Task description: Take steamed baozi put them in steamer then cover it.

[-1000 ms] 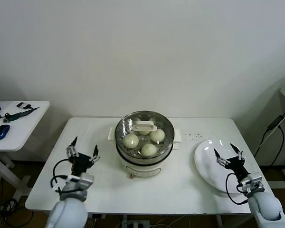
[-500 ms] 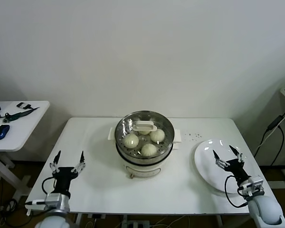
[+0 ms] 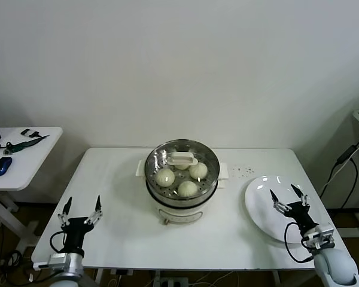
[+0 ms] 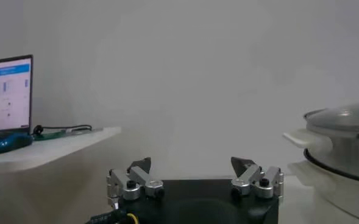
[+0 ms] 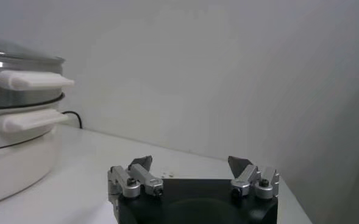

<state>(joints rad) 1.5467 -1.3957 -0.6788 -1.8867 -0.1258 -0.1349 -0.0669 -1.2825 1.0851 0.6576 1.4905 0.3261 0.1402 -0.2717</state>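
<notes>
Your work looks finished: the steamed baozi (image 3: 188,188) sit inside the steamer (image 3: 180,197) at the middle of the bench (image 3: 227,236), and the cover (image 3: 181,165) lies square on the steamer's rim with its white bar handle up. Three buns show clearly through the glass; a fourth is partly hidden behind the handle. What remains, by my reading, is parking cleanly, so keep both arms low and well apart from the pot. Your left gripper (image 3: 80,210) hovers near the bench's front left corner, jaws spread wide and holding nothing; your right gripper (image 3: 289,198) hangs over the near part of the empty white plate (image 3: 262,200), jaws likewise wide and empty. Take care not to clip that plate or nudge the pot's side handles.
</notes>
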